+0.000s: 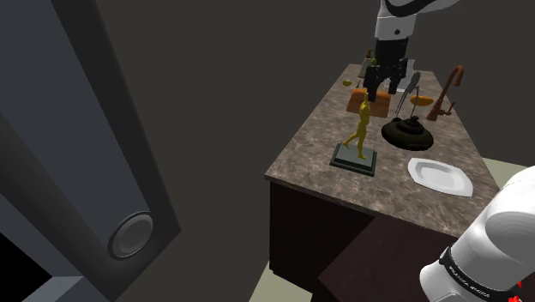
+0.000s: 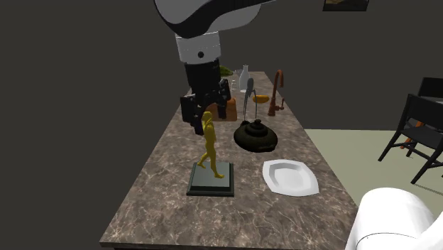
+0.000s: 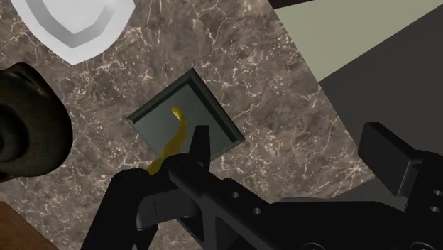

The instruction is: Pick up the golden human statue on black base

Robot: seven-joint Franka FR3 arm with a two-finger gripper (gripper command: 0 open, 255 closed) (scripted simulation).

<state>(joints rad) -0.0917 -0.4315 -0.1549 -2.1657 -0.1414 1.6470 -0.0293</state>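
Dark ornament (image 2: 254, 135), white dish (image 2: 289, 176) beside statue (image 2: 209, 145); elsewhere open.

The fingers (image 3: 201, 145) hide most of the statue (image 3: 179, 128) in the wrist view, where the white plate (image 3: 71, 28) and the dark round pot (image 3: 28, 135) are each cut off by the picture's edge. The things at the far end of the bench (image 1: 390, 184) are too small to name.

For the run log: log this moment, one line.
gripper open | at head of golden statue | statue upright on countertop | not lifted
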